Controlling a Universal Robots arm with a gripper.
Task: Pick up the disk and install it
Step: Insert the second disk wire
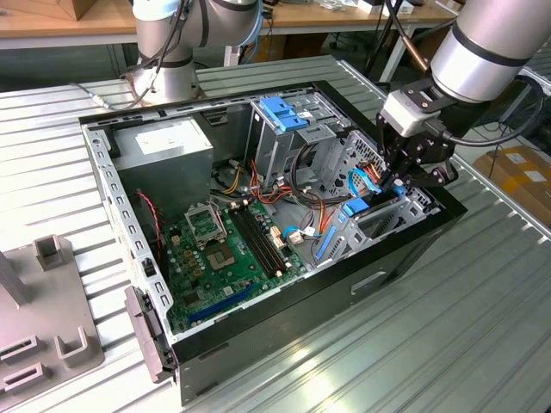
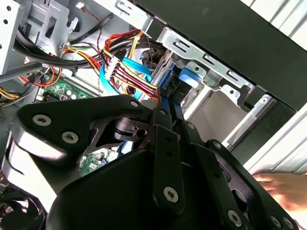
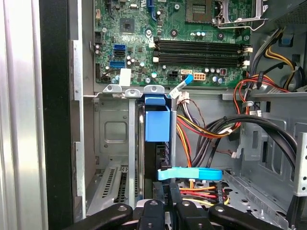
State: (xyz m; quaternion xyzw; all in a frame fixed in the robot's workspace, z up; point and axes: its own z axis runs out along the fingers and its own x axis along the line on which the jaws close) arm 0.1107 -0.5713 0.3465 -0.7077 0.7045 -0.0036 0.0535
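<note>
Grey moulded plastic fixture [image 1: 39,318], at about 8 o'clock in the exterior view, resting on the ribbed metal table [image 1: 413,344]; open black desktop computer case [image 1: 284,327], lying on its side mid-table; grey power-supply box with white label [image 1: 164,146], at 11 o'clock within the case, against its rear wall; green motherboard with black memory slots [image 1: 228,249], flat on the case floor at 7 o'clock of the interior, seen in the first wrist view [image 3: 192,43] beyond the drive bay; blue-topped metal drive cage [image 1: 288,120], at 12 o'clock of the interior, upright; bundle of red, yellow and black cables [image 1: 301,194], between cage and motherboard; flat dark hard drive with blue plastic side rails, the disk [image 1: 357,211], standing on edge in the metal drive bay [image 1: 379,228] at 3 o'clock of the case, against the side wall; in the first wrist view the disk [image 3: 157,129] sits upright between the bay's slotted walls, blue end tab toward the motherboard; black two-finger gripper [image 1: 398,182], directly above the bay, on the silver arm [image 1: 491,43] entering from 1 o'clock; gripper [image 3: 169,191] jaws drawn narrow at the disk's near edge, whether they pinch it cannot be told; a person's hand [image 2: 283,189], blurred, just outside the case wall in the second wrist view.
</note>
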